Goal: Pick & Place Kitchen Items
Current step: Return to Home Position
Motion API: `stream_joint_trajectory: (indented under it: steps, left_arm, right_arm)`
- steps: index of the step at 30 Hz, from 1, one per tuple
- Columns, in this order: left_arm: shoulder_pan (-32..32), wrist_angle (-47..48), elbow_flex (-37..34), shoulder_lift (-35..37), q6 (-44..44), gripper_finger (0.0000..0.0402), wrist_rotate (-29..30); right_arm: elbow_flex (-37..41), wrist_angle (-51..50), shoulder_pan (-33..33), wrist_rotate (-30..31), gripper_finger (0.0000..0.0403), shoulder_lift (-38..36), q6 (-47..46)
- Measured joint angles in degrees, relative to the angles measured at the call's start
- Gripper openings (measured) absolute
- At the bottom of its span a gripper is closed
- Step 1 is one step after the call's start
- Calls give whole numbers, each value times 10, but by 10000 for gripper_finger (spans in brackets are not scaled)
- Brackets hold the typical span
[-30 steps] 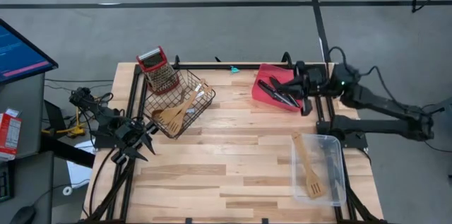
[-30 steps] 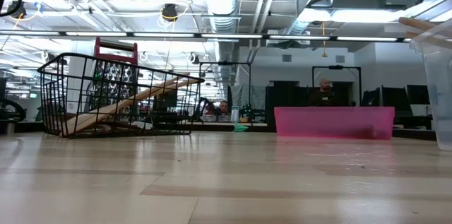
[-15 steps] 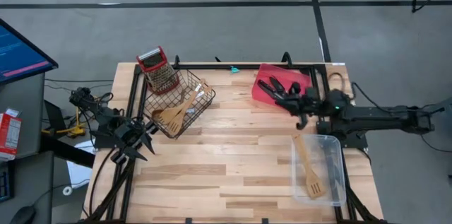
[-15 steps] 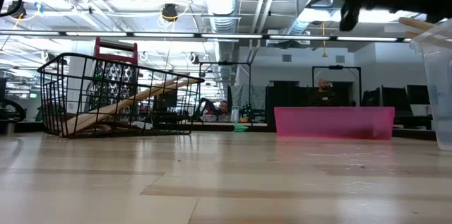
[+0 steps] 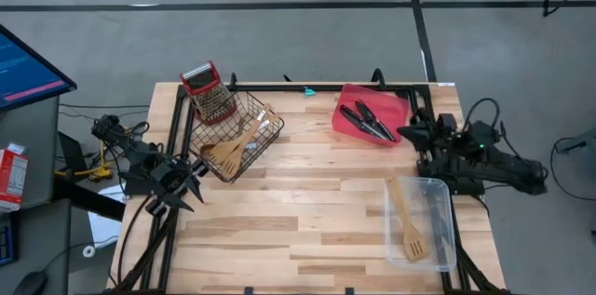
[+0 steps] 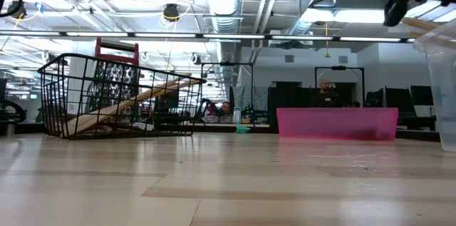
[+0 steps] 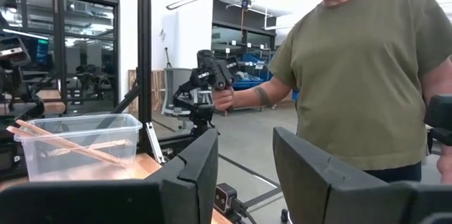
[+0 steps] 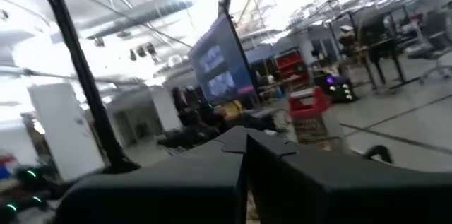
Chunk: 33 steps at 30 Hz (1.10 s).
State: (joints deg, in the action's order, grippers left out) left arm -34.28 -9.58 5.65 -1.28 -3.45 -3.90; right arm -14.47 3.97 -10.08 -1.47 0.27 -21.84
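Note:
Pale wooden spatulas [image 5: 228, 151] lie slanted in the black wire basket [image 5: 244, 132], their ends over its rim. Black-handled knives [image 5: 365, 120] lie in the flat red tray [image 5: 372, 104]. More wooden spatulas [image 5: 408, 221] lie in the clear bin [image 5: 445, 225]. My left gripper [image 5: 191, 186] rests open at the table's left edge, nothing between its fingers [image 7: 201, 167]. My right gripper [image 5: 407, 132] is shut and empty at the right edge, just past the tray's right end.
A red-handled metal grater [image 5: 209, 90] stands at the basket's far left corner. The black frame rail [image 5: 307, 86] runs along the far edge. The wooden tabletop [image 5: 298, 221] lies bare in the middle and near. A person [image 7: 360, 75] stands beyond the table.
My right arm has drawn back from above the red tray toward the table's right edge, sinking and folding in on itself, and its wrist has rolled. Its gripper has stayed shut. The knives stay in the tray.

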Motion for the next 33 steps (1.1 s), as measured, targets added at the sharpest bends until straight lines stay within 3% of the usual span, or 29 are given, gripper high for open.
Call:
stream_joint_trajectory:
  steps: [8, 19, 25, 33]
  left_arm:
    - [0, -5, 0, -7, 0, 117, 6]
    - [0, -9, 0, -15, 0, 117, 9]
    - [0, -11, 0, -21, 0, 117, 9]
    - [0, -12, 0, -22, 0, 117, 9]
  right_arm:
    - [33, -33, 2, 32, 7, 22, 71]
    - [139, -20, 2, 29, 7, 0, 55]
    - [140, -30, 2, 28, 8, 12, 49]
    - [140, -30, 2, 28, 46, 12, 48]
